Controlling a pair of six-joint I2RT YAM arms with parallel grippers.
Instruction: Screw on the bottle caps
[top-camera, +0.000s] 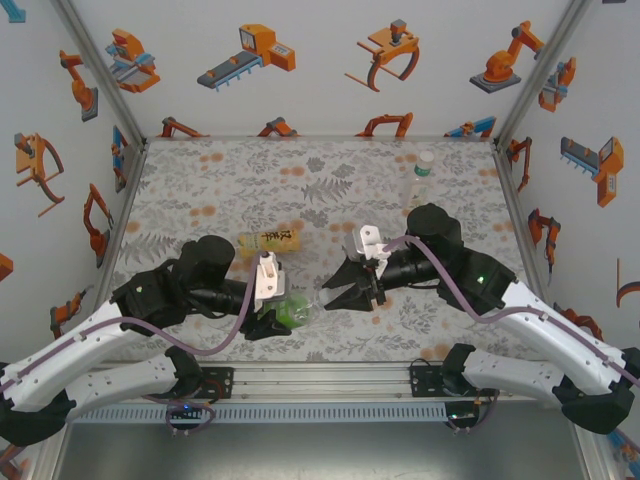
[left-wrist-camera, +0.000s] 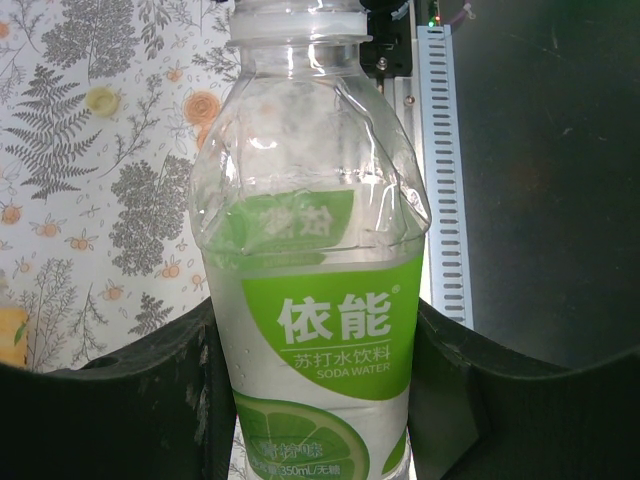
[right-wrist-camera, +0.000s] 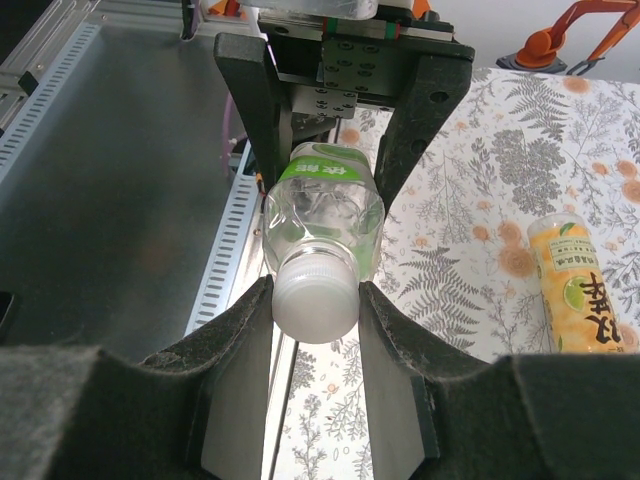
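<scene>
- Bottle, clear with a green and white label (top-camera: 292, 312), is held on its side in the air above the front part of the counter (top-camera: 200, 190), its neck pointing right.
- Left claw (top-camera: 272, 318) is clamped on the body of this clear bottle; in the left wrist view its dark fingers (left-wrist-camera: 150, 410) press against the label from both sides.
- Yellow bottle (top-camera: 270, 238) lies on its side on the counter, just behind the left claw and apart from it.
- White cap (right-wrist-camera: 315, 300) sits on the neck of the clear bottle, between the two arms.
- Right claw (top-camera: 335, 295) is closed on the white cap, one finger against each side of it, facing the left claw head-on.
- Third bottle (top-camera: 420, 185) stands upright near the far right corner of the counter, well apart from both arms, with a pale top.
</scene>
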